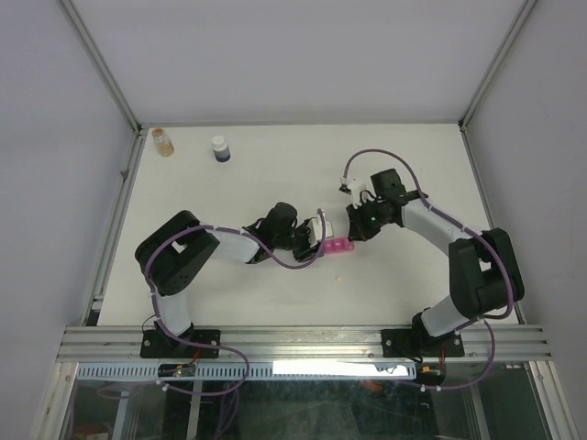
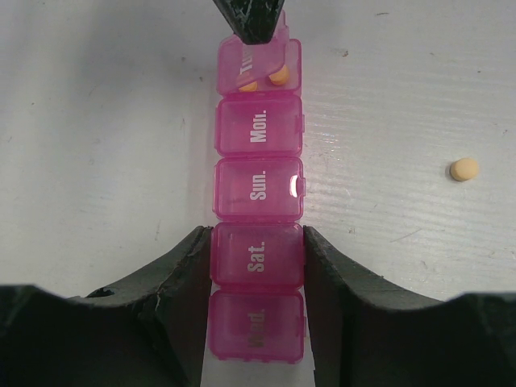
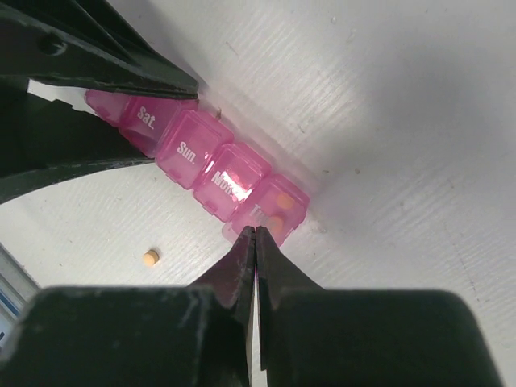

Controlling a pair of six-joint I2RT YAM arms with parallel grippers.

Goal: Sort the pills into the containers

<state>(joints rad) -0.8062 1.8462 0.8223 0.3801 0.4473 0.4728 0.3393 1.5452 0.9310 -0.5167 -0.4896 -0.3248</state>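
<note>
A translucent pink pill-organiser strip (image 1: 339, 246) lies mid-table, its compartments marked Wed., Sat., Sun., Mon. and Tue. (image 2: 258, 185). My left gripper (image 2: 256, 242) is shut on its sides at the Sat. compartment. The Tue. compartment (image 3: 278, 211) at the far end holds two orange pills (image 2: 278, 77) under a tilted, ajar lid. My right gripper (image 3: 255, 232) is shut, its tips touching that lid's edge; its tips also show in the left wrist view (image 2: 254, 24). One loose orange pill (image 1: 339, 279) lies on the table near the strip, also in both wrist views (image 2: 463, 169) (image 3: 151, 257).
An amber bottle (image 1: 163, 141) and a white-capped bottle (image 1: 220, 148) stand at the table's far left. Both arms meet over the middle of the white table (image 1: 413, 165). Frame posts stand at the far corners.
</note>
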